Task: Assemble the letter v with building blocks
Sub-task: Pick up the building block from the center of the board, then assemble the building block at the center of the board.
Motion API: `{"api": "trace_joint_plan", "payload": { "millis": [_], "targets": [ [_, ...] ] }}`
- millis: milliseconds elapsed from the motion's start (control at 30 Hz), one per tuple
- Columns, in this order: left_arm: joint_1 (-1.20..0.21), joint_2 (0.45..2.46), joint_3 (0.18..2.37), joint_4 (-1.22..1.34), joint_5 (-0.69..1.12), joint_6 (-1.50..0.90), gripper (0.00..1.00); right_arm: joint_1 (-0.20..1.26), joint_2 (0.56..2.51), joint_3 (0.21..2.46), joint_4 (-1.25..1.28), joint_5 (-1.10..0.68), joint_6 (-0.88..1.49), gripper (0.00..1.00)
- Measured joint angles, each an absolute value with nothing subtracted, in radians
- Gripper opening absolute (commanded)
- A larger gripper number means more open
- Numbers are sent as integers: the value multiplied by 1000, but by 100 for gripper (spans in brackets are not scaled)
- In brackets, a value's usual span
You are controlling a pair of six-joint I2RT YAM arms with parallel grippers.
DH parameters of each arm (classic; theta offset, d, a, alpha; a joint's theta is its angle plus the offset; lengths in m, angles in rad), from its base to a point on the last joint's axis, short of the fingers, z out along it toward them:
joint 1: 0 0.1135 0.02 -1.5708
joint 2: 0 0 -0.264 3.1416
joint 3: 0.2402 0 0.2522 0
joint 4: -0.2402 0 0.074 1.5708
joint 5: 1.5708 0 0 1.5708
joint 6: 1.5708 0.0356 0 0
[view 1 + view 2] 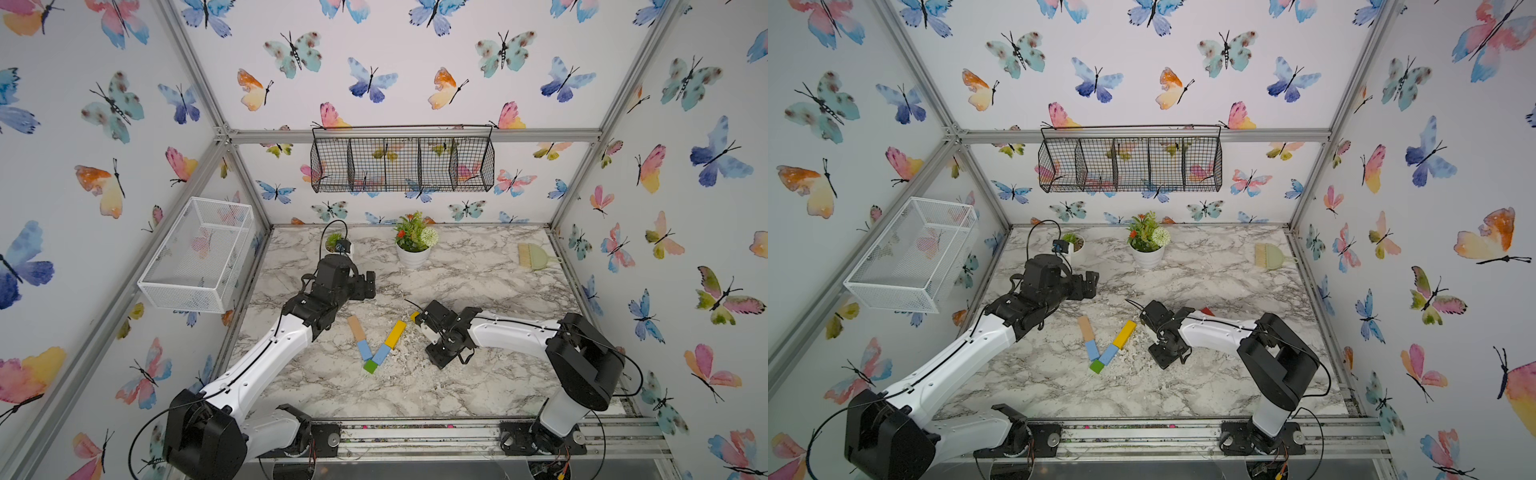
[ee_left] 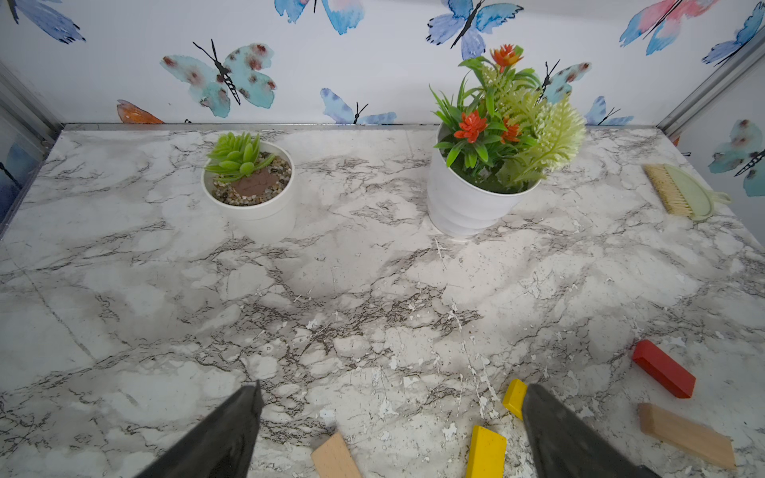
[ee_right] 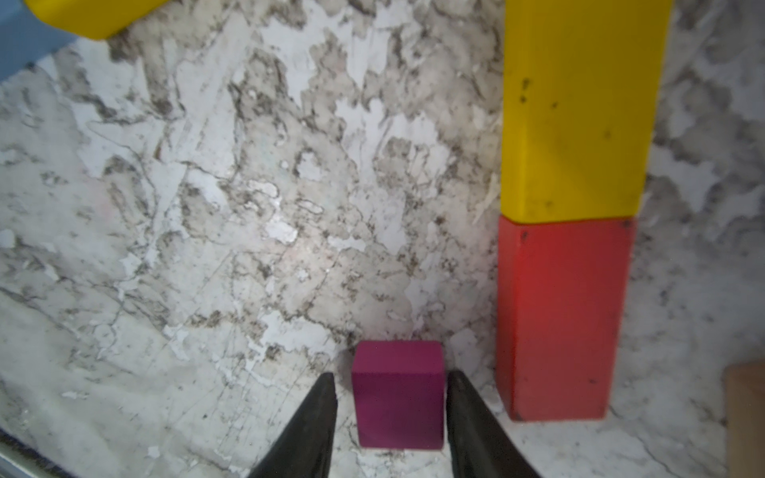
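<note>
The letter v lies mid-table in both top views: a green cube at the tip, a light blue bar and a tan bar as one arm, a light blue bar and a yellow bar as the other. My right gripper is low over the table just right of it, open, straddling a magenta cube. One finger touches the cube and a thin gap shows at the other. Beside the cube a yellow bar lies end to end with a red bar. My left gripper hovers open and empty behind the letter.
A flowering plant in a white pot and a small succulent pot stand at the back. A hand brush lies back right. A loose tan bar lies near the red bar. Wire baskets hang on the walls.
</note>
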State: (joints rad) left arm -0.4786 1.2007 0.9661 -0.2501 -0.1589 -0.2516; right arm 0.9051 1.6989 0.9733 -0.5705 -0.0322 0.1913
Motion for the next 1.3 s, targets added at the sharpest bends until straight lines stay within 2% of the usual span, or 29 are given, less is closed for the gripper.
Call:
{"api": "trace_joint_plan", "payload": {
  "millis": [233, 433, 1300],
  "targets": [
    [-479, 1201, 966, -250, -159, -252, 98, 912, 1702, 973, -579, -6, 199, 39],
    [-479, 1201, 966, -250, -159, -252, 98, 917, 1704, 978, -596, 19, 203, 30],
    [-479, 1197, 966, -250, -159, -252, 98, 909, 1704, 1058, -843, 97, 218, 29]
  ]
}}
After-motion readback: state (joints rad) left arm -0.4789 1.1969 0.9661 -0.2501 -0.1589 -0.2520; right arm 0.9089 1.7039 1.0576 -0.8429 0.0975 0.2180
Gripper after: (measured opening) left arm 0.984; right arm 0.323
